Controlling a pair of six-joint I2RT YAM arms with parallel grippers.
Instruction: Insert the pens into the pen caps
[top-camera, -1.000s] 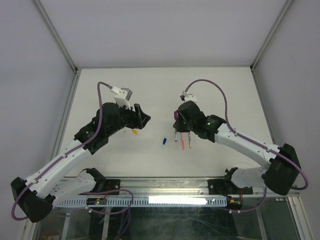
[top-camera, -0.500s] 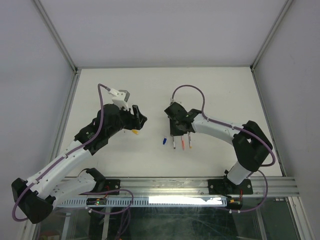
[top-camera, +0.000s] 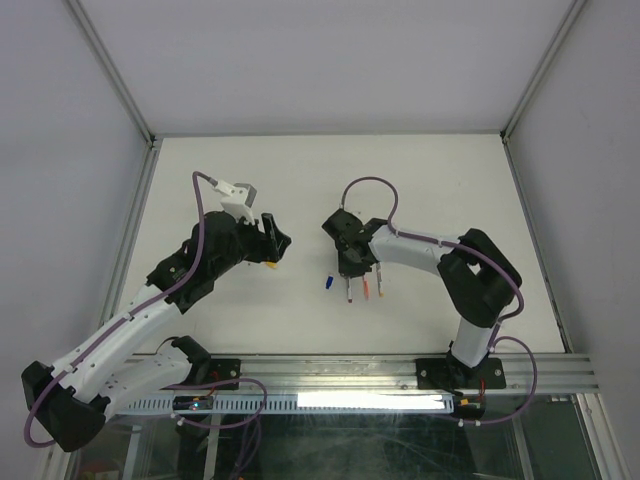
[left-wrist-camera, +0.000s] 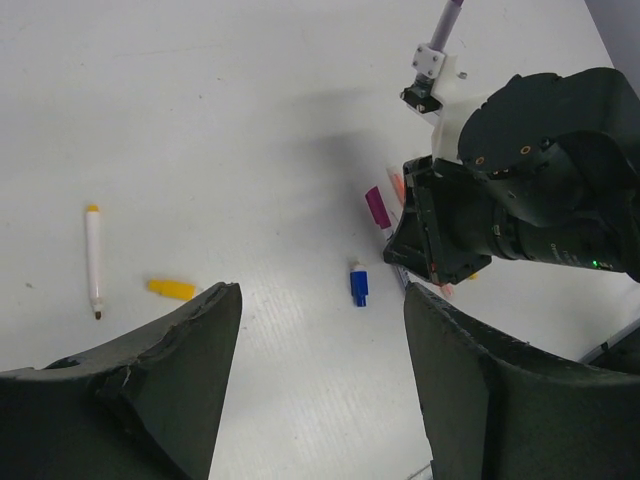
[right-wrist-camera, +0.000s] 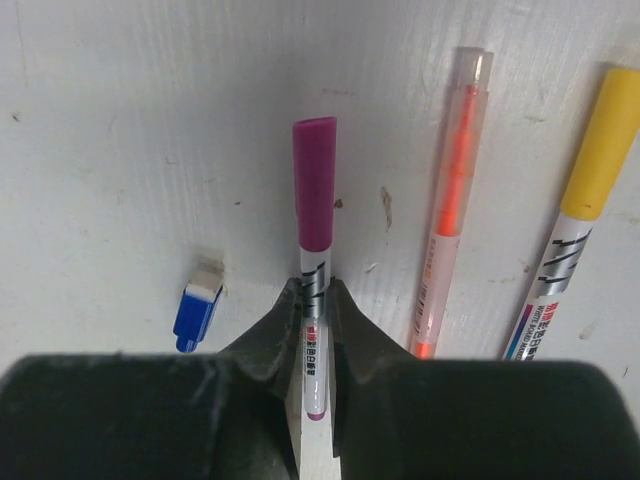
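My right gripper (right-wrist-camera: 315, 292) is shut on a white pen with a purple cap (right-wrist-camera: 314, 200), which lies flat on the table. Beside it lie an orange pen (right-wrist-camera: 452, 200) and a yellow-capped pen (right-wrist-camera: 570, 230). A loose blue pen cap (right-wrist-camera: 196, 308) lies just left of the purple one. From above, the right gripper (top-camera: 350, 262) sits over the three pens (top-camera: 366, 290). My left gripper (left-wrist-camera: 320, 300) hangs open with nothing between its fingers. Below it lie a yellow pen cap (left-wrist-camera: 172, 290) and an uncapped pen with a yellow end (left-wrist-camera: 93, 260).
The right arm (top-camera: 470, 270) is folded in tight at the right of the white table (top-camera: 450, 180). The left arm (top-camera: 190, 265) slants up from the near left. Metal frame rails (top-camera: 130, 220) border the table, and a purple cable (top-camera: 370, 185) loops over the right wrist.
The right arm has folded inward. Its gripper moved straight down, and the purple-capped pen now lies on the table beside the other pens. The left gripper edged slightly left.
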